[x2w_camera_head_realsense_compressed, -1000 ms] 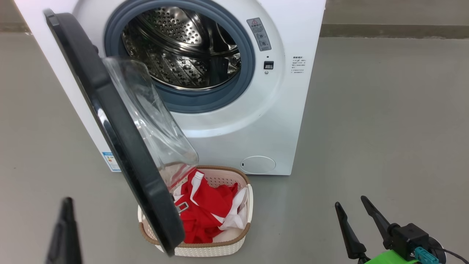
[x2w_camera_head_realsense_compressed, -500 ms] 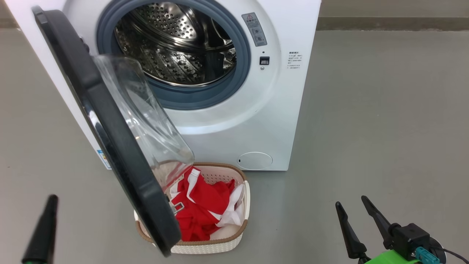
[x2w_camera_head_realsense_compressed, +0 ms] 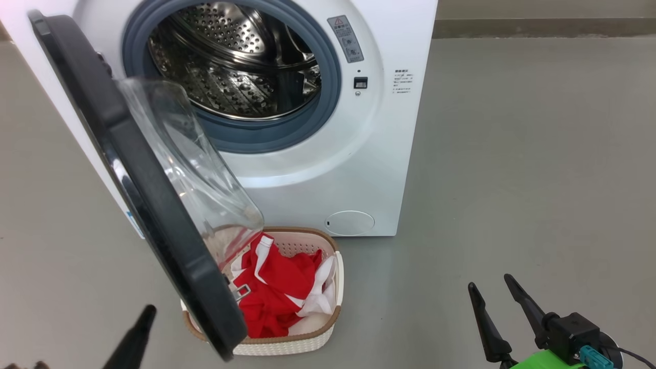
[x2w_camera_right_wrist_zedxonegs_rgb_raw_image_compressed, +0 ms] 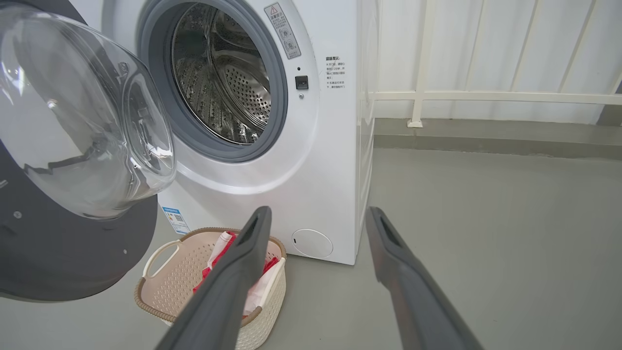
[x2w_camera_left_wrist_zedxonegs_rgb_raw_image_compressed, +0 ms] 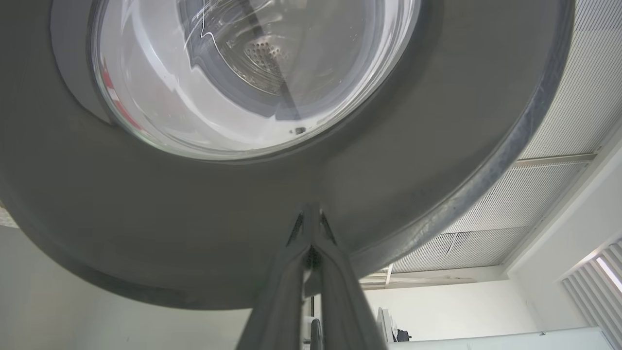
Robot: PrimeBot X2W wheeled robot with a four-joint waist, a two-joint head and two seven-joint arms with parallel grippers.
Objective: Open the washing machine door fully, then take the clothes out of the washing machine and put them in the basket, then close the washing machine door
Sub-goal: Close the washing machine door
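Grey concrete floor [x2w_camera_head_realsense_compressed: 512, 154], white railing [x2w_camera_right_wrist_zedxonegs_rgb_raw_image_compressed: 486, 96] behind it, slatted ceiling panels [x2w_camera_left_wrist_zedxonegs_rgb_raw_image_compressed: 573, 97] overhead

A smooth grey floor [x2w_camera_head_realsense_compressed: 512, 154] is seen, edged by a darker skirting strip [x2w_camera_right_wrist_zedxonegs_rgb_raw_image_compressed: 486, 138]. A white rail [x2w_camera_right_wrist_zedxonegs_rgb_raw_image_compressed: 486, 96] is set before a pale ribbed wall [x2w_camera_right_wrist_zedxonegs_rgb_raw_image_compressed: 559, 39]. Overhead, a slatted ceiling [x2w_camera_left_wrist_zedxonegs_rgb_raw_image_compressed: 578, 97] and a bright louvred window [x2w_camera_left_wrist_zedxonegs_rgb_raw_image_compressed: 605, 277] are seen.

Washing machine door [x2w_camera_head_realsense_compressed: 151, 205] stands open; red clothes [x2w_camera_head_realsense_compressed: 271, 307] fill basket [x2w_camera_head_realsense_compressed: 287, 348].
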